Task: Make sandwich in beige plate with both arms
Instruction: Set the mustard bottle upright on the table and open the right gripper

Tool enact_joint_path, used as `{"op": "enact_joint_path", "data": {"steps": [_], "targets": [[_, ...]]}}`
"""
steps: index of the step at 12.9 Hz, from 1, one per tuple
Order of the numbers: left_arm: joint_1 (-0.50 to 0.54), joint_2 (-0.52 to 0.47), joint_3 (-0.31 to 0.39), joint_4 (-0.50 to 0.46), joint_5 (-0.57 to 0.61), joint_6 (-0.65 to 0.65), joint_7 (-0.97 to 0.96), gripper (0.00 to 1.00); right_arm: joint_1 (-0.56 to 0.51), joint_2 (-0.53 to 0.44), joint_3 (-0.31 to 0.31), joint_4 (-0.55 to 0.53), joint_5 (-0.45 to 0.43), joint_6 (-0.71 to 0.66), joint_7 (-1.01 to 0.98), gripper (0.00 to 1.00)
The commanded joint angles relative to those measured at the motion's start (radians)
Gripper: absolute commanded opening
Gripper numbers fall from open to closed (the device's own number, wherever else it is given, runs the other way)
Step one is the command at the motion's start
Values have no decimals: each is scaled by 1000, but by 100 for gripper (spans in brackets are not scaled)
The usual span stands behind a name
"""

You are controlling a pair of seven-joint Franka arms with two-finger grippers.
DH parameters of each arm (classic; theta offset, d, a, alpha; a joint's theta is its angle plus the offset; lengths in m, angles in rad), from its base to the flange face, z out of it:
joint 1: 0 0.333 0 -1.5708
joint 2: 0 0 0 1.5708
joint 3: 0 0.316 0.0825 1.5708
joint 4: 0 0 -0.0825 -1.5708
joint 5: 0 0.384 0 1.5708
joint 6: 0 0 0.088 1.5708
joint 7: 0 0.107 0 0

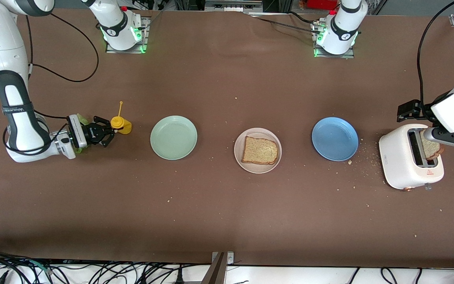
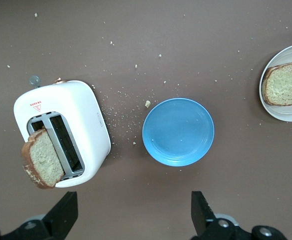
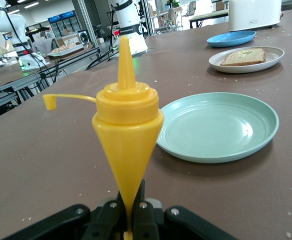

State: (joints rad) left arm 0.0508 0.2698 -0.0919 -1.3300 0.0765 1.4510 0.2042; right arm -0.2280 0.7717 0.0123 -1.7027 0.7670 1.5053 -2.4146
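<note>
- While both arms are out at their own ends of the bench (image 1: 227, 221), we log positions against the beige plate (image 1: 257, 150), which sits at mid-bench.
- One bread slice (image 1: 260, 150) lies flat on the beige plate; we see nothing on top of it.
- Mint-green plate (image 1: 173, 137): beside the beige plate, toward the right arm's end. Nothing on it.
- Blue plate (image 1: 335, 138): beside the beige plate, toward the left arm's end. Nothing on it; crumbs lie scattered on the bench just past it.
- White toaster (image 1: 410, 161): past the blue plate at the left arm's end. A second bread slice (image 2: 42, 159) stands tilted in one slot, sticking out above the top.
- Left gripper (image 2: 133, 217): over the bench near the toaster and blue plate, jaws spread wide, holding nothing.
- Right gripper (image 1: 104, 133): low at the right arm's end, past the mint-green plate; jaws closed tight on a yellow squeeze bottle (image 3: 127, 130), cap hanging loose on its tether.
- Something green shows by the right wrist; we cannot tell what it is.
</note>
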Motion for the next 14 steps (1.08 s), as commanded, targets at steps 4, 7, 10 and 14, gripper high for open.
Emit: {"op": "enact_joint_path", "data": {"steps": [4, 7, 10, 14], "targets": [[1, -17, 1, -14, -12, -8, 0, 100, -17, 47, 17, 14, 25, -45, -46, 0], [1, -17, 1, -14, -12, -8, 0, 100, -16, 46, 17, 14, 26, -45, -28, 50], [4, -17, 3, -14, -12, -9, 1, 100, -22, 43, 14, 41, 14, -69, 76, 85], [6, -17, 1, -11, -14, -9, -5, 100, -36, 18, -37, 136, -69, -132, 314, 97]]}}
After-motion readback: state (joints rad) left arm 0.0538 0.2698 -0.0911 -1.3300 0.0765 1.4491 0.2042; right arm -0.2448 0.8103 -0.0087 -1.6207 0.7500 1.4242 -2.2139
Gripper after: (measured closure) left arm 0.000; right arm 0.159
